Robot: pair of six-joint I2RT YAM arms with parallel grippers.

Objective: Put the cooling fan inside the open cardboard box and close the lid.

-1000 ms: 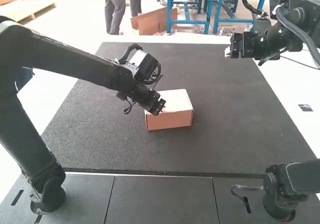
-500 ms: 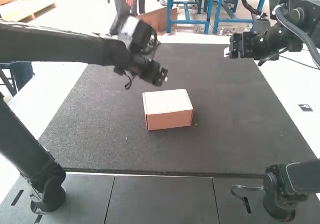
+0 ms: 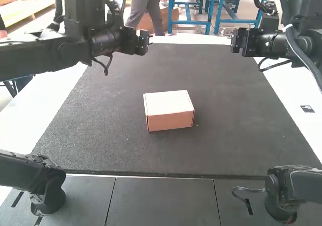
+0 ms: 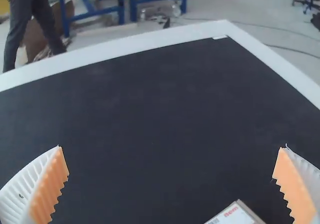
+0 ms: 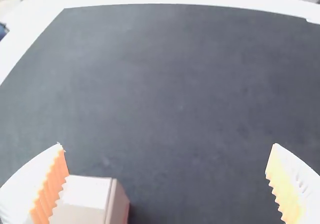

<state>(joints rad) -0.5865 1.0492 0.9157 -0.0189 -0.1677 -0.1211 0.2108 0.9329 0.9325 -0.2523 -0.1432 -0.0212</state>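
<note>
A small cardboard box (image 3: 169, 110) sits in the middle of the black mat (image 3: 241, 115) with its lid down flat. A corner of the box (image 4: 235, 215) shows in the left wrist view, and the box (image 5: 87, 200) lies between the fingers in the right wrist view. My left gripper (image 3: 146, 40) hangs high above the mat's far left part, well away from the box. Its ribbed white fingers (image 4: 42, 186) with orange pads stand wide apart, holding nothing. My right gripper (image 3: 235, 41) hovers over the mat's far right edge, its fingers (image 5: 287, 181) also spread with nothing between them.
White table (image 3: 297, 92) surface borders the mat at the left, right and far sides. The two arm bases (image 3: 45, 191) stand at the near corners. Bare mat surrounds the box on all sides.
My left gripper has lifted off the box's left side and swung up and back toward the far left. The box stays in place with its lid down. The right arm has barely moved.
</note>
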